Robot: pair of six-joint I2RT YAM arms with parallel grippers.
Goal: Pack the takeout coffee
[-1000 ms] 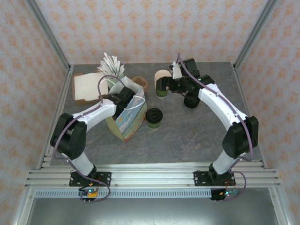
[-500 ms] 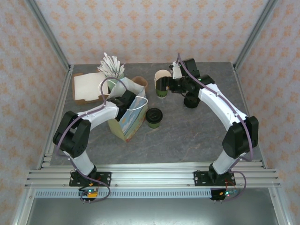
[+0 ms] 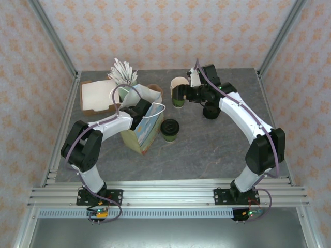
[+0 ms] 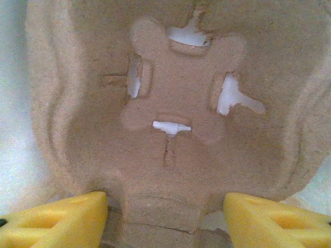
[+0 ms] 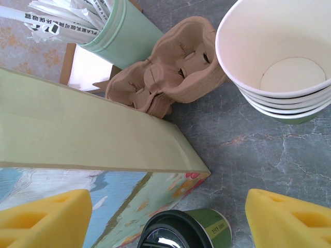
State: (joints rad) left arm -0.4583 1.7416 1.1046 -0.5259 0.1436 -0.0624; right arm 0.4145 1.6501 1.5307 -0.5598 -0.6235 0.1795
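Note:
The takeout coffee (image 3: 169,129), a green-banded cup with a black lid, stands on the table just right of the printed paper bag (image 3: 140,133). My left gripper (image 3: 143,110) reaches down into the bag's mouth. In the left wrist view it (image 4: 165,219) is open over a brown pulp cup carrier (image 4: 176,103), with its yellow fingertips (image 4: 57,222) clear of the carrier's middle tab. My right gripper (image 3: 178,98) hangs open beside the stack of lidless cups (image 3: 179,85). From its own wrist the right gripper (image 5: 165,219) looks down on the coffee (image 5: 186,235), which sits low between its fingers, untouched.
More pulp carriers (image 5: 170,67) lie behind the bag, next to a green cup of wrapped straws (image 3: 123,77). A napkin box (image 3: 95,95) sits at the back left. Loose black lids (image 3: 211,111) lie under the right forearm. Bare table lies in front of the coffee.
My left gripper's jaws have spread wider inside the bag, and the left arm and bag have shifted slightly. The right arm has stayed still.

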